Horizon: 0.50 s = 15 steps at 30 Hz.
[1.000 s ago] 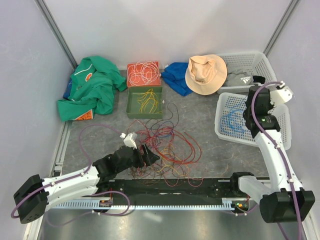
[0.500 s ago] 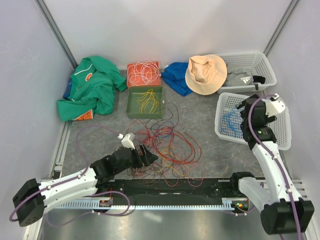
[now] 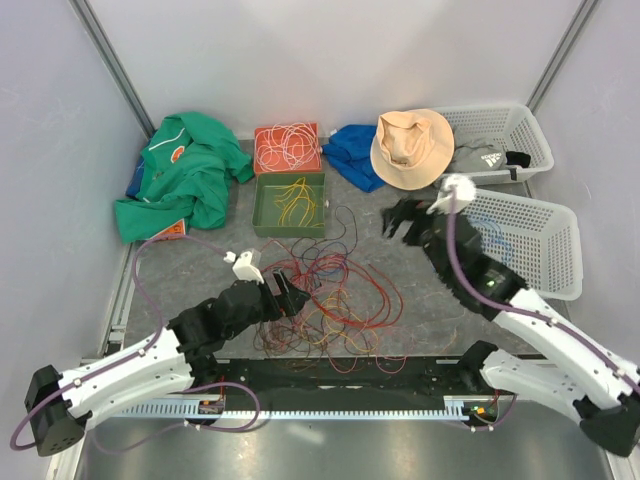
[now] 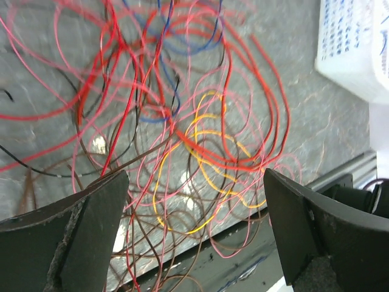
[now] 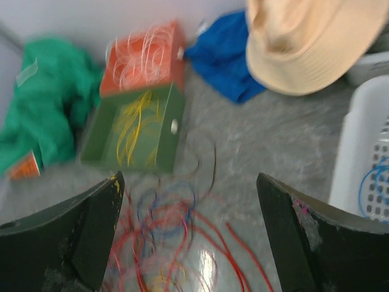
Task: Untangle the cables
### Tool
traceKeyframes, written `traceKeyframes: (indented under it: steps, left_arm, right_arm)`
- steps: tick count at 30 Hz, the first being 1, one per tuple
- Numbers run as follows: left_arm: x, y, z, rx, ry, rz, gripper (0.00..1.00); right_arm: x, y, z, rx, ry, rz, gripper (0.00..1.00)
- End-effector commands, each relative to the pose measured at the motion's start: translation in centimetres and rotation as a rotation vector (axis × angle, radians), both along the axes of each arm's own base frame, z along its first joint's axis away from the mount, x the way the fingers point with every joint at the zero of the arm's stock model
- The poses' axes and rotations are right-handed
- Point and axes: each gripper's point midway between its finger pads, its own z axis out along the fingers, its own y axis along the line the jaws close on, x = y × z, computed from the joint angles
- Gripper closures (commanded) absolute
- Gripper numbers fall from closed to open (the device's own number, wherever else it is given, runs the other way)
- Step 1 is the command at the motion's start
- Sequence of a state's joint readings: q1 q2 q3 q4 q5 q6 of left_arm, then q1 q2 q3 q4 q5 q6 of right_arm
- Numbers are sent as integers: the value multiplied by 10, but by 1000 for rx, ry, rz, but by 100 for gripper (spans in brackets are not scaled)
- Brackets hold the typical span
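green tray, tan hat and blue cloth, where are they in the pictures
green tray point(image 3: 290, 233), top view, on its near wall
tan hat point(image 3: 411, 147), top view, on its crown
blue cloth point(image 3: 352, 155), top view, on the middle of the bundle

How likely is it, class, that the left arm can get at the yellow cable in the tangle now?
Probably yes: the left gripper hangs open above the yellow cable, though red cables cross it and may snag.
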<state>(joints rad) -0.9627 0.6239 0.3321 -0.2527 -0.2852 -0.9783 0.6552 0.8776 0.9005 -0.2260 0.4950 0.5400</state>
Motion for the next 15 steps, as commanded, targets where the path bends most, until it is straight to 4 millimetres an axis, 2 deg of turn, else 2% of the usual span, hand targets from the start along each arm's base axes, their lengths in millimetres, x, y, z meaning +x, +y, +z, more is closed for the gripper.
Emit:
traceKeyframes:
  steps: [1,5,6,7,8,9,11,15]
  left_arm:
    - [15,10,22,92,-77,37,0]
    - [24,11,36,122,-111,60,0]
    - [26,10,36,132,-112,61,0]
    - [27,10,37,140,-117,62,0]
    - [29,10,41,142,-122,67,0]
    - [30,8,39,159,-120,61,0]
    - [32,8,42,165,-118,73,1]
    - [35,4,44,176,-117,67,0]
  right_arm:
    - [-20,57,-27,-208,-39,193,2]
    - [-51,100,-64,-335,-47,334,2]
    - [-66,113,-79,-366,-54,392,2]
    - [-70,116,-84,-374,-64,388,2]
    - [-77,117,-100,-398,-58,410,2]
    - [-87,126,-100,-387,-77,443,2]
    - [-94,127,-110,-389,-82,465,2]
    - [-100,130,-104,-374,-111,474,2]
